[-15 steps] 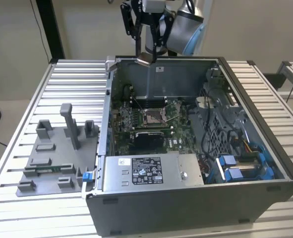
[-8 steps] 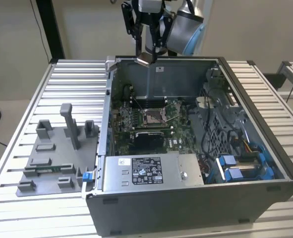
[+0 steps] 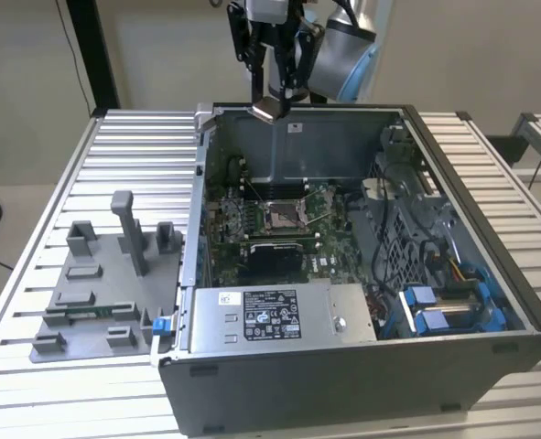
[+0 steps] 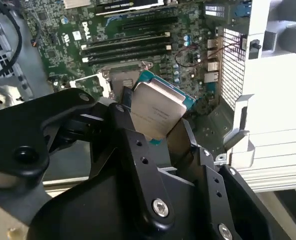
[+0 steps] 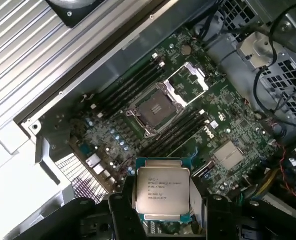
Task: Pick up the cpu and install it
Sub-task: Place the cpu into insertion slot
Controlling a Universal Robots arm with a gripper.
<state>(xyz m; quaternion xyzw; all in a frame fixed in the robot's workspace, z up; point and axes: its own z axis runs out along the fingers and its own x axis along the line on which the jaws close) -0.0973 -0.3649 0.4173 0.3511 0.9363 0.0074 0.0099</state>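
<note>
The cpu (image 5: 163, 192) is a flat square chip with a silver-grey top and a teal edge, held between the black fingers of my gripper (image 5: 163, 210); it also shows in the second wrist view as the cpu (image 4: 155, 110) and in the exterior view as the cpu (image 3: 270, 110). My gripper (image 3: 275, 96) hangs high above the rear wall of the open computer case (image 3: 471, 229), shut on the chip. The metal-framed socket (image 3: 280, 216) with its dark centre lies open on the motherboard well below; the socket (image 5: 155, 111) has its cover plate swung aside.
A grey fixture tray (image 3: 105, 283) with upright blocks stands at the exterior view's left of the case. The power supply (image 3: 279, 315), cables and blue drive brackets (image 3: 435, 306) crowd the case's near and right side. Memory slots (image 5: 127, 92) flank the socket.
</note>
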